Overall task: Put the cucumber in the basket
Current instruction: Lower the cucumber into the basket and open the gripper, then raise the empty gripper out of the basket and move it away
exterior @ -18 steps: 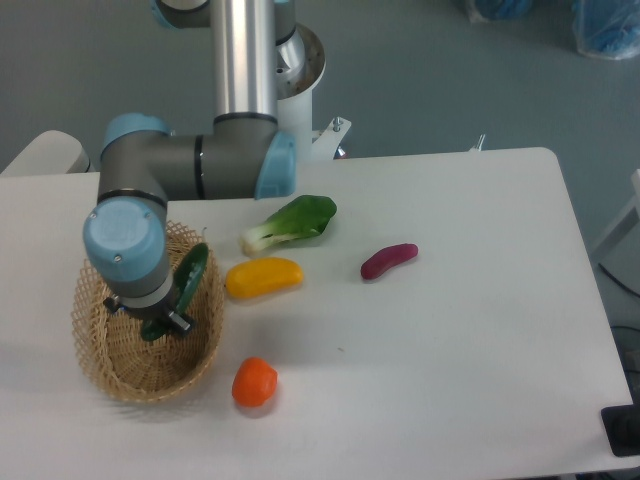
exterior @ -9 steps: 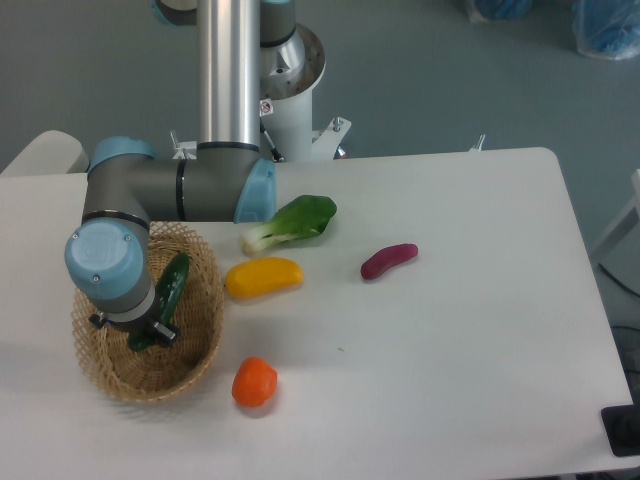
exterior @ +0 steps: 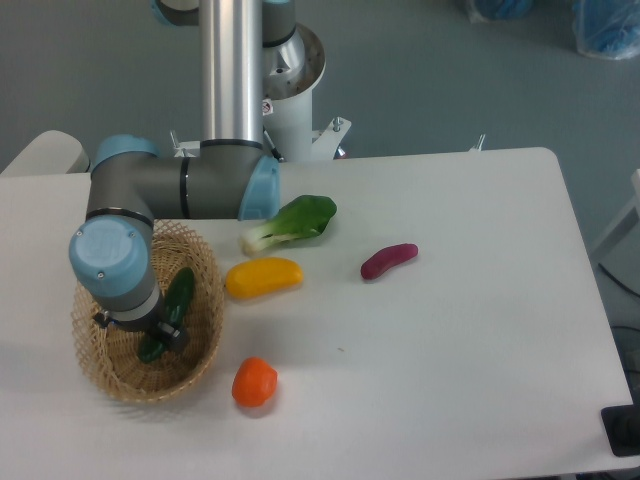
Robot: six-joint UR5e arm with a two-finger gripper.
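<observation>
Cucumber (exterior: pixel 172 311): one, dark green and glossy, inside the basket (exterior: pixel 205 262) at the left of the worktop (exterior: pixel 470 330). Its long axis runs on a slant, upper end toward the far right, lower end toward the near left; the middle stretch is partly hidden by the robot's wrist.

Basket: one, oval, woven straw with an open lattice rim, near the worktop's left edge.

End effector (exterior: pixel 160 333): one, reaching down into the basket over the cucumber. The wrist housing partly hides the fingers, but they are spread off the cucumber, no longer pinching it.

Other produce, one of each, all lying on the worktop outside the basket:
- bok choy (exterior: pixel 292 222), green leaves to the right, white stem to the left, just beyond the basket's far right side;
- yellow vegetable (exterior: pixel 263 277), just beside the basket's right rim, in front of the bok choy;
- orange vegetable (exterior: pixel 254 382), round, near the basket's front right;
- purple vegetable (exterior: pixel 388 260), small and elongated, well apart from the basket to the right.
</observation>
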